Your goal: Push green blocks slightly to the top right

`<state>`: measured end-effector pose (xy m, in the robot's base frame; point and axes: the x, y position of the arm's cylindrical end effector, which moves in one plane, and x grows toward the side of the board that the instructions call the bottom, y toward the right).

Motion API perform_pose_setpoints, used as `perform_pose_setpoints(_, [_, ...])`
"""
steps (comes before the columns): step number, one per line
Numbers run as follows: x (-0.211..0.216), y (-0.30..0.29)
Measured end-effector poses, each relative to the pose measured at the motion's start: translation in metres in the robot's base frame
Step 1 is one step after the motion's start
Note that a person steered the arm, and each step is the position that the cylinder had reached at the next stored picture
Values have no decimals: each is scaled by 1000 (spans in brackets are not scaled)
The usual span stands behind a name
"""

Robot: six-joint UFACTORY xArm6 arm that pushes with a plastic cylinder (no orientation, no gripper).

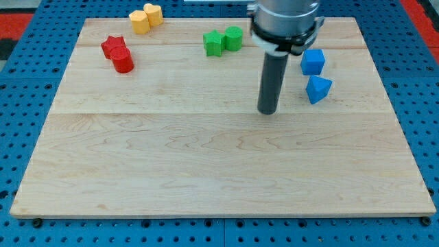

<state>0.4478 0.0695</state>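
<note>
Two green blocks sit together near the view's top middle: a green star-like block (pixel 214 43) on the left and a green cylinder (pixel 233 38) touching its right side. My tip (pixel 267 111) rests on the wooden board (pixel 206 165), below and to the right of the green blocks, well apart from them. The dark rod rises from the tip to the arm's end at the view's top.
A red star (pixel 114 46) and a red cylinder (pixel 123 61) lie at the top left. Two yellow blocks (pixel 146 18) sit at the top edge. A blue cube (pixel 313 62) and a blue wedge-like block (pixel 317 89) lie right of my tip.
</note>
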Motion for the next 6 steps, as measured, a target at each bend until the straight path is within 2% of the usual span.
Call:
perform_pose_setpoints(1, [1, 17])
perform_pose_setpoints(2, [-21, -6])
perform_pose_setpoints(3, [-65, -13])
perform_pose_setpoints(4, [-70, -84])
perform_pose_setpoints(5, [-113, -146])
perform_pose_setpoints(6, [-156, -131])
